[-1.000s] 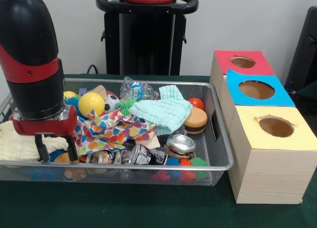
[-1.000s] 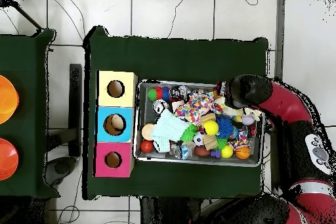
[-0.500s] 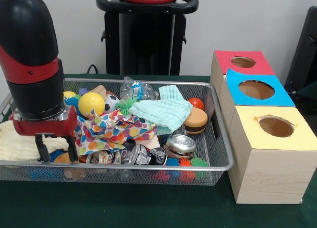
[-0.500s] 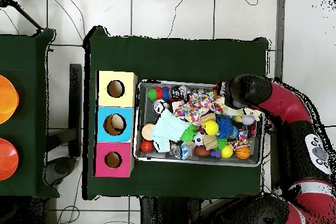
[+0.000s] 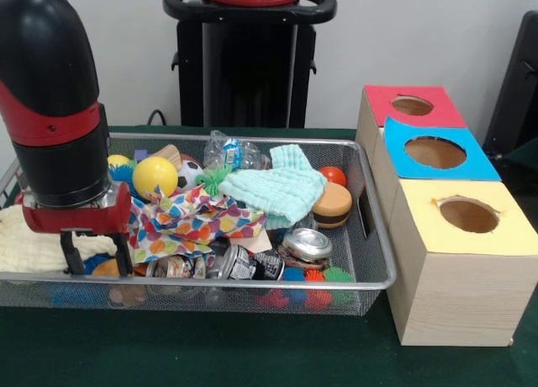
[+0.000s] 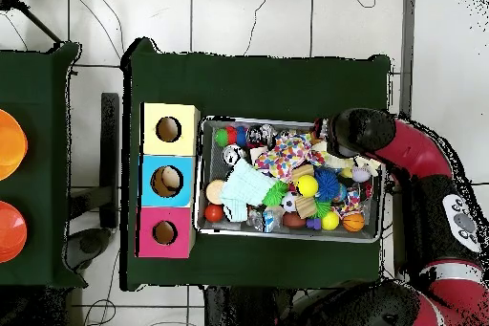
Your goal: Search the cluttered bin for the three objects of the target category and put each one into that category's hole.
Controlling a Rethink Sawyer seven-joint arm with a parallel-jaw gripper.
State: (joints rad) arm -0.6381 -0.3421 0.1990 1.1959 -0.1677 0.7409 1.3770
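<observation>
My gripper (image 5: 95,259) hangs open at the left end of the wire bin (image 5: 252,282), its two black fingers low among the clutter beside a cream towel (image 5: 29,244). Nothing is held; an orange item shows just below the fingers. The bin holds a yellow ball (image 5: 155,177), a polka-dot cloth (image 5: 189,221), a mint cloth (image 5: 277,189), a toy burger (image 5: 332,204), a red ball (image 5: 334,175) and crushed cans (image 5: 307,244). To the right stand three boxes with holes, topped red (image 5: 378,105), blue (image 5: 395,151) and yellow (image 5: 420,214). From overhead the arm (image 6: 358,133) hides the gripper.
A crumpled plastic bottle (image 5: 234,154) and a small soccer ball (image 5: 192,170) lie at the bin's back. Spiky rubber toys (image 5: 324,276) sit along the front wall. The overhead view shows the boxes (image 6: 169,181) left of the bin (image 6: 291,236), on a green cloth.
The gripper has barely shifted, staying open at the bin's left end. No object has moved.
</observation>
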